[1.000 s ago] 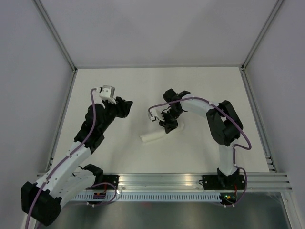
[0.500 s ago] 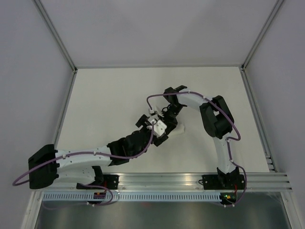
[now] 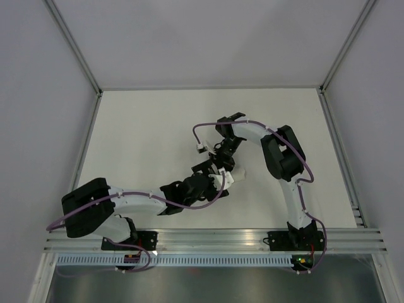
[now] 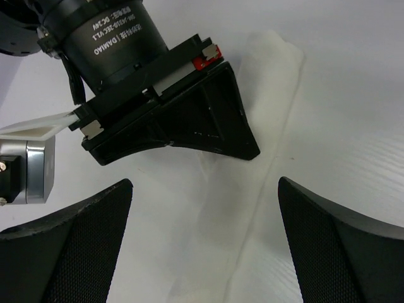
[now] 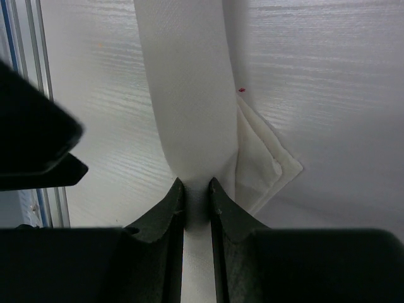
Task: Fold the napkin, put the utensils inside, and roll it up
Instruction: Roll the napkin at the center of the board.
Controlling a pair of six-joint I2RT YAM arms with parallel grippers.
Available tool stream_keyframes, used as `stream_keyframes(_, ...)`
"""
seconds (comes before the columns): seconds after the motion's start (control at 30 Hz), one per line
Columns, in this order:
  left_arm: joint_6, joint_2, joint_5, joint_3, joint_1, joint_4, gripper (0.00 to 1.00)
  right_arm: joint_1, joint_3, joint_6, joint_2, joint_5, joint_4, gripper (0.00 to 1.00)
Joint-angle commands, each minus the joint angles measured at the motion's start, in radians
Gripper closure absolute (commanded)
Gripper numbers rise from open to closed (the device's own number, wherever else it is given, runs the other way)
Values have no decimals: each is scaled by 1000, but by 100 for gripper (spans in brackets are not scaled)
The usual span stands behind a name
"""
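One rolled napkin (image 5: 189, 95) on worktop (image 5: 328, 76), long axis straight out from right gripper (image 5: 197, 189) clamping its end; left gripper (image 4: 203, 189) spread wide above.

Off-white table (image 3: 145, 126); rolled white napkin (image 5: 189, 95) lies near centre.

Shows the napkin (image 5: 189, 95) rolled into a narrow white tube of fine woven texture, lying aslant near mid-table (image 3: 238, 171), one end pinched in the right gripper (image 5: 197, 192). Leaves a flat, layered corner poking out beside the roll.
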Motion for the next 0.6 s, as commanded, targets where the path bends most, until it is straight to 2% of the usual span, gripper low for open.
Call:
stream_keyframes(0.0, 11, -1, 195, -21, 71, 57, 0, 5, -29, -32, 96, 127, 49, 85)
stream_keyframes(0.2, 11, 26, 348, 10, 121, -8, 1, 5, -17, -26, 105, 128, 45, 85)
stream_keyframes(0.4, 5, 63, 382, 30, 121, -60, 3, 4, 8, -23, 123, 125, 29, 85)
stream_keyframes(0.57, 21, 114, 336, 40, 121, -53, 6, 2, 20, -22, 131, 122, 22, 85)
